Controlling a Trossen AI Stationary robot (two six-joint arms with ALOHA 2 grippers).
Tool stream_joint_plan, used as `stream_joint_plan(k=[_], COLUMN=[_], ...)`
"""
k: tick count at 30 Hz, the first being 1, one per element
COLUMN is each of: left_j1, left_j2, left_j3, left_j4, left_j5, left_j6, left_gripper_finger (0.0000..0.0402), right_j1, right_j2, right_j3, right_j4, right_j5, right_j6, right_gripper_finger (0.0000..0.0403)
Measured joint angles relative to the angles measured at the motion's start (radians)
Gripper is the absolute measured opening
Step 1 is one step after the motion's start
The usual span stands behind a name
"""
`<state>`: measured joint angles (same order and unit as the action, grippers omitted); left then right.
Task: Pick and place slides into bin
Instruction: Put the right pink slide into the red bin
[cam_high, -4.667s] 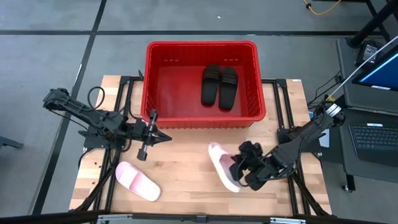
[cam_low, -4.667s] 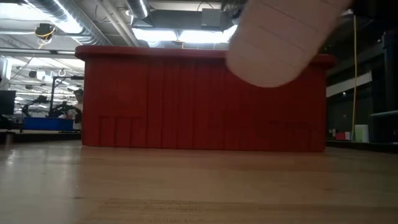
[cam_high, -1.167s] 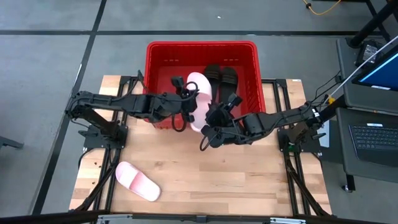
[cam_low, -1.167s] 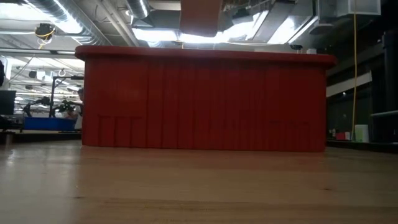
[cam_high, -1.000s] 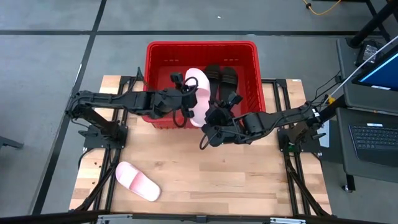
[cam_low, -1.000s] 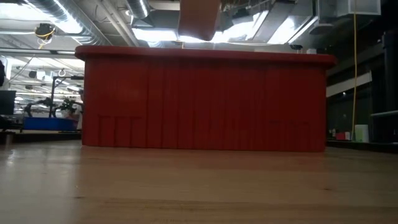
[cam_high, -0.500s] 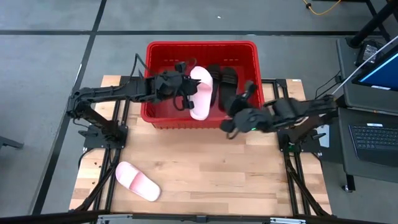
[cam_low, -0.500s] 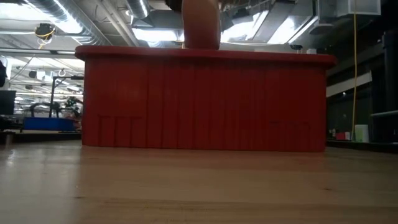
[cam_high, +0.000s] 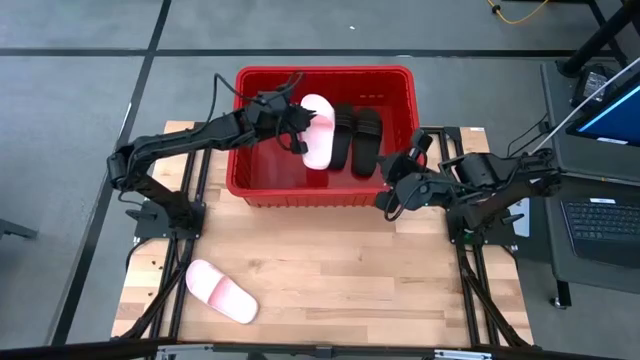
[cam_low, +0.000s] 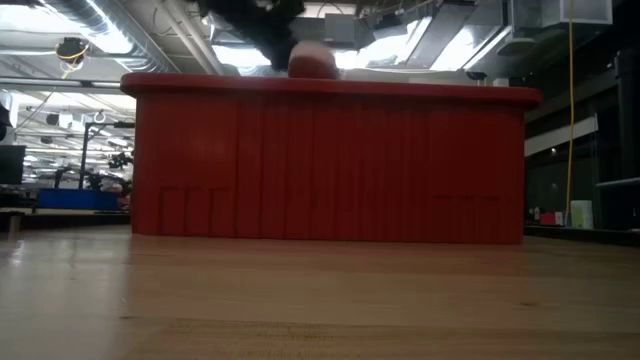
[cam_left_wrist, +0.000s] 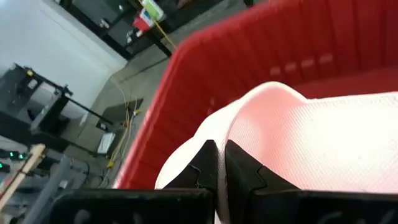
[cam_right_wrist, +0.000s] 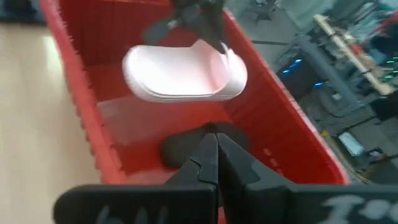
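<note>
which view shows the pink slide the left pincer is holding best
The high view: the whole pink slide shows over the bin, beside the black pair, gripped by the left pincer. The right wrist view shows its sole side-on, the left wrist view only a close-up part, and the low view just a tip above the rim.

Two slides (cam_high: 354, 138) in the bin (cam_high: 325, 190), one slide (cam_high: 221, 291) on the table (cam_high: 330, 280).

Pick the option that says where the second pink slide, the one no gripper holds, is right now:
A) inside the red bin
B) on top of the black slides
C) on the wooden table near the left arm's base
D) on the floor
C: the loose pink slide lies on the wooden table, outside the bin, while the left gripper holds the other pink slide over it.
</note>
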<state>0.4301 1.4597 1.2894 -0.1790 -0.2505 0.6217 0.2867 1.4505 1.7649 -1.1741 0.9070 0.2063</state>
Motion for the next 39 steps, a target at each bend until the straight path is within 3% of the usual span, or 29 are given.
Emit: stream_joint_plan(k=[10, 17, 23, 39], left_j1=[0.135, 0.228, 0.265, 0.291], left_j2=[0.016, 0.107, 0.211, 0.361], left_j3=[-0.130, -0.176, -0.176, -0.176], left_j4=[0.074, 0.231, 0.292, 0.414], left_j5=[0.010, 0.122, 0.128, 0.194], left_j6=[0.143, 0.159, 0.276, 0.324], left_gripper_finger=[0.0003, 0.0003, 0.0003, 0.0003], right_j1=[-0.004, -0.058, -0.110, -0.148], right_j2=[-0.038, -0.040, -0.044, -0.076], right_j3=[-0.067, -0.068, -0.068, -0.068], right_j4=[0.047, 0.064, 0.063, 0.064], right_j5=[-0.063, -0.063, -0.063, -0.071], right_j6=[-0.069, -0.150, -0.165, -0.160], right_gripper_finger=[0.0003, 0.0004, 0.0005, 0.0006])
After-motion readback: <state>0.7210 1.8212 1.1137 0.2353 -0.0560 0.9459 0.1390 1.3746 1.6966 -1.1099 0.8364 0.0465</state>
